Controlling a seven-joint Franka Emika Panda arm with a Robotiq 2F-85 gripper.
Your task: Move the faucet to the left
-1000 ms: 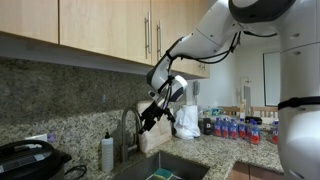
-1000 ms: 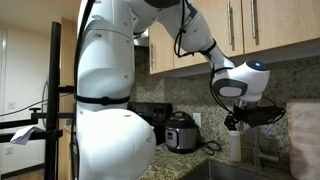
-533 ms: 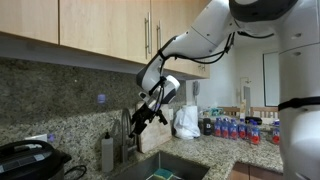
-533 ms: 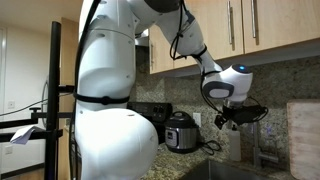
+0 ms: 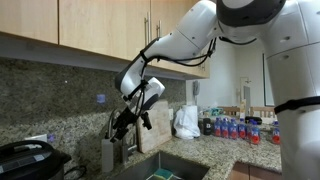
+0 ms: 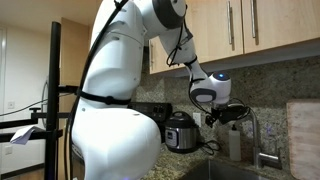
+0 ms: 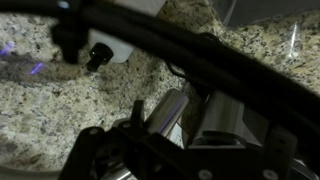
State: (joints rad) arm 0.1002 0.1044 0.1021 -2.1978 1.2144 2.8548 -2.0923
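Observation:
The faucet (image 5: 111,124) is a brushed-steel gooseneck behind the sink, with its stem (image 6: 259,135) rising by the granite backsplash. My gripper (image 5: 125,122) is at the top of its arch, also seen from the other side (image 6: 232,114). In the wrist view the steel spout (image 7: 165,115) runs between my fingers. A grey pad (image 7: 225,118) stands just beside it with a thin dark gap. The gripper (image 7: 185,120) is open around the spout, not clamped on it.
A white soap bottle (image 5: 107,153) stands by the faucet base, also in the other exterior view (image 6: 235,147). The sink basin (image 5: 165,170) lies below. Wood cabinets (image 5: 100,25) hang overhead. A cooker (image 6: 180,132), a white bag (image 5: 186,122) and several bottles (image 5: 235,127) sit on the counter.
My gripper has swept left in both exterior views, and the faucet's arched spout has swung left with it, towards the soap bottle.

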